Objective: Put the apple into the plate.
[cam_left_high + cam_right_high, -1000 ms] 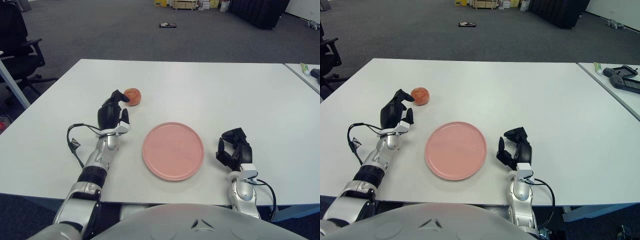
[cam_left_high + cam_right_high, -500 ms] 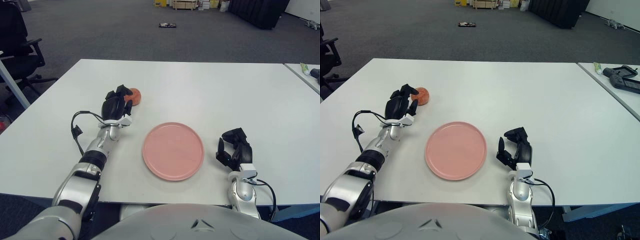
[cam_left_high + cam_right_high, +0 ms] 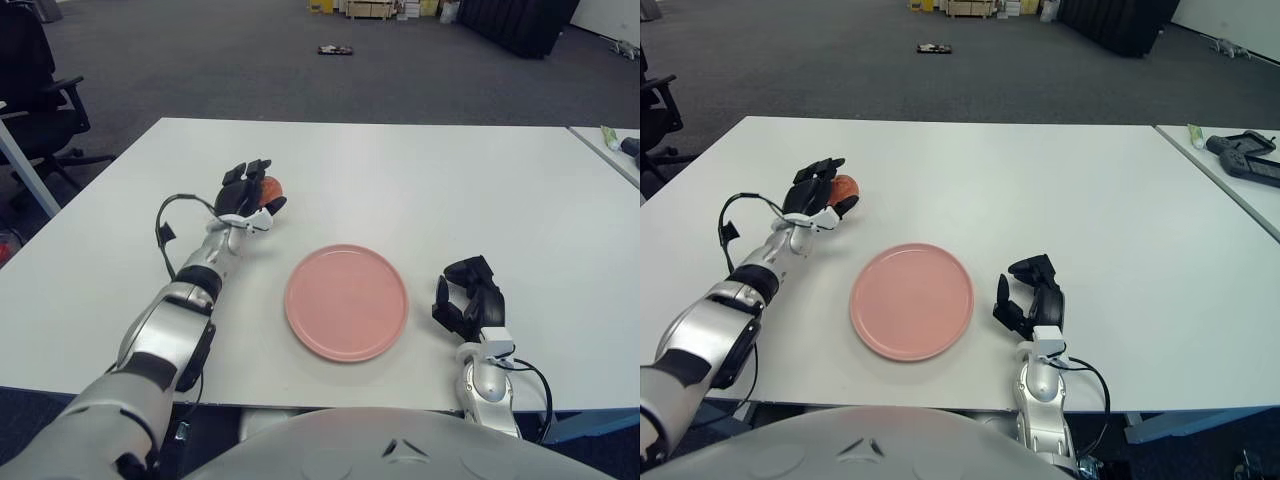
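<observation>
The left hand (image 3: 246, 193) is extended toward the far left part of the table (image 3: 420, 170), its fingers draped over and around the apple (image 3: 270, 187). The apple sits on the tabletop, partly hidden behind those fingers; only its right side shows. Whether the fingers are fully clamped on the fruit or merely cupped against it cannot be told from either view, and the apple does not appear lifted.

Judgement: the step in hand is the grasp, at or just short of closure. The next move calls for a firm close on the apple, a lift clear of the tabletop, and a carry toward the near edge and rightward to the plate.

The pink plate (image 3: 345, 302) lies near the middle of the near edge, bare, well apart from the apple.

The right hand (image 3: 470, 300) shows just right of the plate, fingers curled, holding nothing.
</observation>
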Controlling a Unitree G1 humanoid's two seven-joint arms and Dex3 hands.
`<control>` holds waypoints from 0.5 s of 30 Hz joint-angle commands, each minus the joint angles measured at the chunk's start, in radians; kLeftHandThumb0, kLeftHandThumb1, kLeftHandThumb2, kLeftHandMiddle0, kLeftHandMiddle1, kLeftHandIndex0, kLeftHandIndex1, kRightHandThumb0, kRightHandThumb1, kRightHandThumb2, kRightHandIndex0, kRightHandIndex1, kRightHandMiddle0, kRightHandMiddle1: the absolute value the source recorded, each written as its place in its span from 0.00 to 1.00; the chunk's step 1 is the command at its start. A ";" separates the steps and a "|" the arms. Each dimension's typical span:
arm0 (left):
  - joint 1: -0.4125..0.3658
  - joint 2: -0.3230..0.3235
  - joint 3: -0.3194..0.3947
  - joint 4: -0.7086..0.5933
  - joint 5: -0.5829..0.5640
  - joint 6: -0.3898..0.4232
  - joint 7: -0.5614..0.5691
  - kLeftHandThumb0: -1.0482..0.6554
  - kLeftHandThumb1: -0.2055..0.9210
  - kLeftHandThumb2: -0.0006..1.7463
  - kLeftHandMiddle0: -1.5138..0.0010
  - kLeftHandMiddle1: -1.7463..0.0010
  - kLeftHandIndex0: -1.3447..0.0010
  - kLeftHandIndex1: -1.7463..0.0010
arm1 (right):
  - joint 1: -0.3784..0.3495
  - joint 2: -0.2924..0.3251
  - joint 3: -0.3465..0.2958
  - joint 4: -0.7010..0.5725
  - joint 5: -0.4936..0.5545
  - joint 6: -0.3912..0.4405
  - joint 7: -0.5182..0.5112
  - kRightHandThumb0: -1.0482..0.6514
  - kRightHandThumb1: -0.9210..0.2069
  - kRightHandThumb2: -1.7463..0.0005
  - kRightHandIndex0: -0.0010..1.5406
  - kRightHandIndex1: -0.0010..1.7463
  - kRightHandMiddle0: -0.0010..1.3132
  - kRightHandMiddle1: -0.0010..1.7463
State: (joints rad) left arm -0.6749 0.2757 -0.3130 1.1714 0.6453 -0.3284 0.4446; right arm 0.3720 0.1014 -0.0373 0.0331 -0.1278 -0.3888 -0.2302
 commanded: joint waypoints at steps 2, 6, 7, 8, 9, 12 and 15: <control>-0.050 0.006 -0.054 0.043 0.030 0.031 -0.035 0.01 1.00 0.17 1.00 1.00 1.00 0.99 | -0.008 -0.003 -0.004 0.005 0.006 -0.008 0.001 0.37 0.33 0.41 0.46 0.91 0.33 1.00; -0.077 0.001 -0.089 0.069 0.043 0.057 -0.067 0.00 1.00 0.15 1.00 1.00 1.00 1.00 | -0.005 -0.009 -0.008 0.009 0.013 -0.014 0.009 0.37 0.34 0.40 0.46 0.90 0.33 1.00; -0.083 0.000 -0.097 0.075 0.045 0.063 -0.076 0.00 1.00 0.15 1.00 1.00 1.00 1.00 | -0.005 -0.011 -0.009 0.010 0.016 -0.015 0.011 0.37 0.34 0.40 0.46 0.90 0.33 1.00; -0.093 -0.002 -0.105 0.084 0.048 0.073 -0.091 0.00 1.00 0.15 1.00 1.00 1.00 1.00 | -0.004 -0.011 -0.011 0.011 0.017 -0.015 0.012 0.37 0.34 0.40 0.46 0.90 0.33 1.00; -0.099 -0.004 -0.111 0.090 0.048 0.080 -0.101 0.00 1.00 0.15 1.00 1.00 1.00 1.00 | -0.004 -0.011 -0.012 0.012 0.017 -0.016 0.012 0.37 0.34 0.40 0.46 0.90 0.33 1.00; -0.115 -0.008 -0.125 0.104 0.046 0.096 -0.127 0.00 1.00 0.15 1.00 1.00 1.00 1.00 | -0.003 -0.009 -0.016 0.013 0.016 -0.015 0.011 0.38 0.33 0.41 0.44 0.88 0.33 1.00; -0.133 -0.014 -0.136 0.121 0.043 0.115 -0.159 0.00 1.00 0.15 1.00 1.00 1.00 1.00 | 0.000 -0.007 -0.018 0.015 0.013 -0.021 0.006 0.38 0.32 0.42 0.44 0.88 0.32 1.00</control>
State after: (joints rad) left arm -0.7602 0.2699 -0.4357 1.2744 0.6806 -0.2326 0.3166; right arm 0.3742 0.0956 -0.0480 0.0366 -0.1248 -0.4002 -0.2214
